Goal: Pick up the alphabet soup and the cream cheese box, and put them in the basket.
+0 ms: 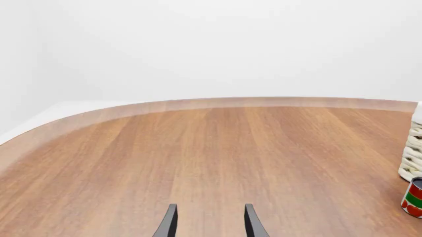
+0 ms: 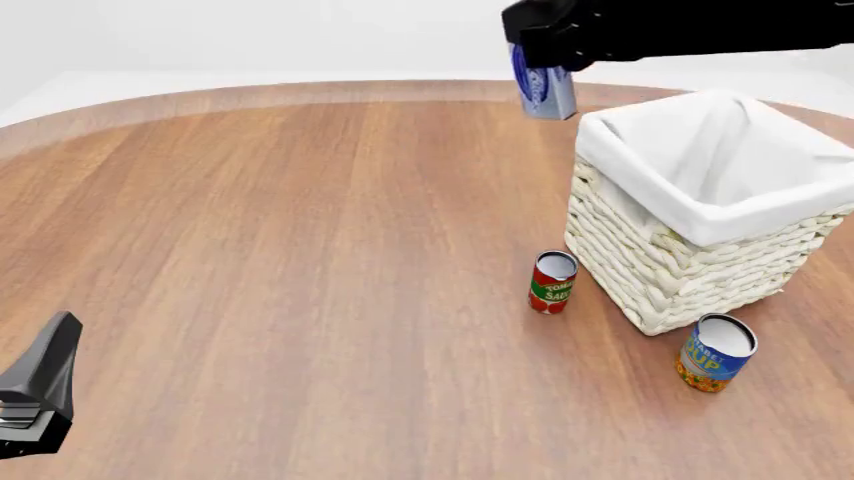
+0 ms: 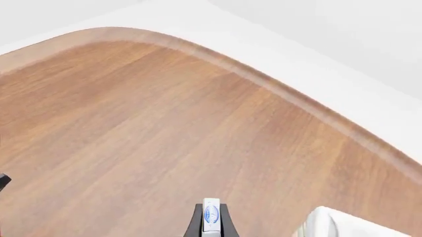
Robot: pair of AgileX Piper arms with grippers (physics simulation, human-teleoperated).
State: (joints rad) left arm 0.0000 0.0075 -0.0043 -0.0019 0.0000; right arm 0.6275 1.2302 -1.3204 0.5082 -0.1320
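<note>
The right claw [image 2: 541,85] was clamped on the flat cream cheese box [image 2: 543,90] just beside the woven basket [image 2: 694,270] (cloth-lined), while the left claw [image 1: 209,222] stood parted over bare wood.

smooth wood table [image 2: 267,250], woven wicker basket [image 2: 667,270], cloth lining [image 2: 694,160].
</note>
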